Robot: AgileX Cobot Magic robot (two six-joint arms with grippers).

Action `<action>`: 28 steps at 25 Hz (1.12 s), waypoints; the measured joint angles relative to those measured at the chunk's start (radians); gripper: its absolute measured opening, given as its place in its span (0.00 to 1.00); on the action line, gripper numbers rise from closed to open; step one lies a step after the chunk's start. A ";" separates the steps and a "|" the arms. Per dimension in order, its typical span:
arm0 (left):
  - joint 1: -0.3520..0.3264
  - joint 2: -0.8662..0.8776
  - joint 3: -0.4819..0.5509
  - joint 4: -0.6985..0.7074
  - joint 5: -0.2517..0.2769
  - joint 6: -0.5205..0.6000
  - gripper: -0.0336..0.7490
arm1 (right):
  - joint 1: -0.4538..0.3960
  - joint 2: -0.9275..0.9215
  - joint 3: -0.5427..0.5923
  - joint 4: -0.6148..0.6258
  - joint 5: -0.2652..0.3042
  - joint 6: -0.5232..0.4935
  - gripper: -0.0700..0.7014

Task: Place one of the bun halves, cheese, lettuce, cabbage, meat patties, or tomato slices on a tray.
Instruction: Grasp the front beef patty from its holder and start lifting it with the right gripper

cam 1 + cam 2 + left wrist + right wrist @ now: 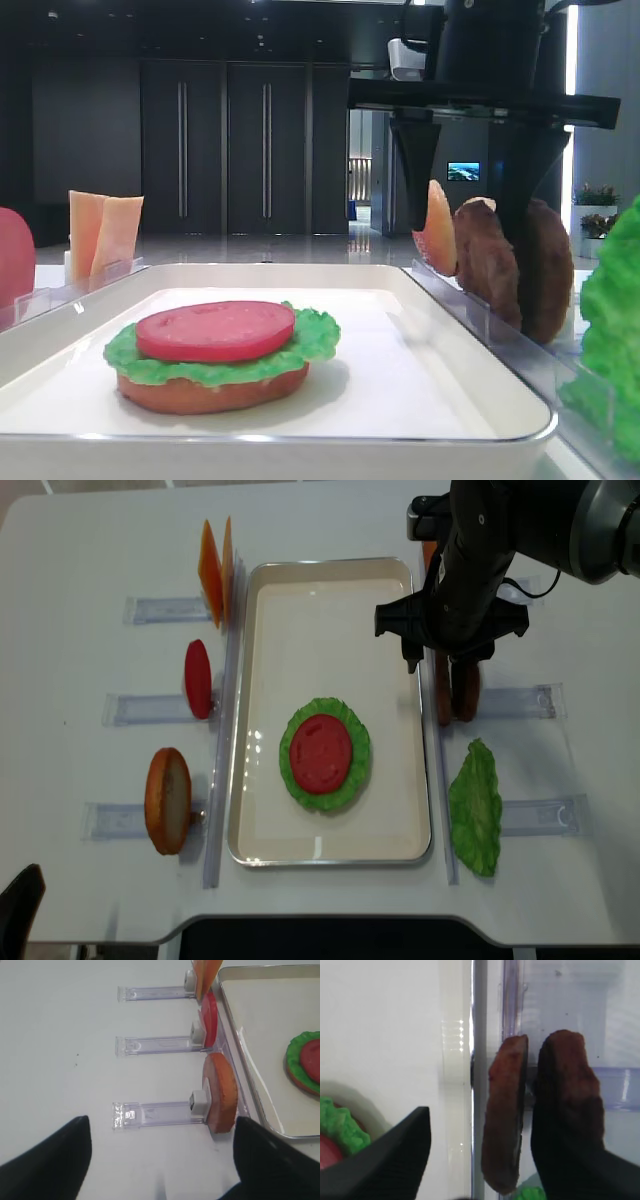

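The white tray [240, 680] holds a bun half [210, 392] topped with lettuce [315, 335] and a tomato slice [215, 330]. Two dark meat patties [455, 692] stand on edge in a clear rack right of the tray. My right gripper [435, 670] is lowered over them, open. The nearer patty [505, 1120] stands between its fingers: the left finger [395, 1155] hangs well clear over the tray rim, and the other finger [570, 1160] is down by the second patty. My left gripper [160, 1160] is open over bare table, close to a bun half [222, 1092] on edge.
Left of the tray, clear racks hold cheese slices [215, 560], a tomato slice [198, 678] and the bun half [168, 800]. On the right lie a loose lettuce leaf [475, 805] and another bun piece [437, 228] behind the patties.
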 joint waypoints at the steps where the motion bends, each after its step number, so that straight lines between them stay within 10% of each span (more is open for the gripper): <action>1: 0.000 0.000 0.000 0.000 0.000 0.000 0.93 | 0.000 0.002 0.000 -0.002 -0.001 0.000 0.63; 9: 0.000 0.000 0.000 -0.001 0.000 0.000 0.93 | 0.000 0.019 0.000 -0.015 -0.006 0.000 0.59; 18: 0.000 0.000 0.000 -0.001 0.000 0.000 0.93 | 0.000 0.019 0.000 -0.063 0.005 0.000 0.25; 28: 0.000 0.000 0.000 -0.001 0.000 0.000 0.93 | 0.000 0.019 0.000 -0.067 0.014 0.001 0.24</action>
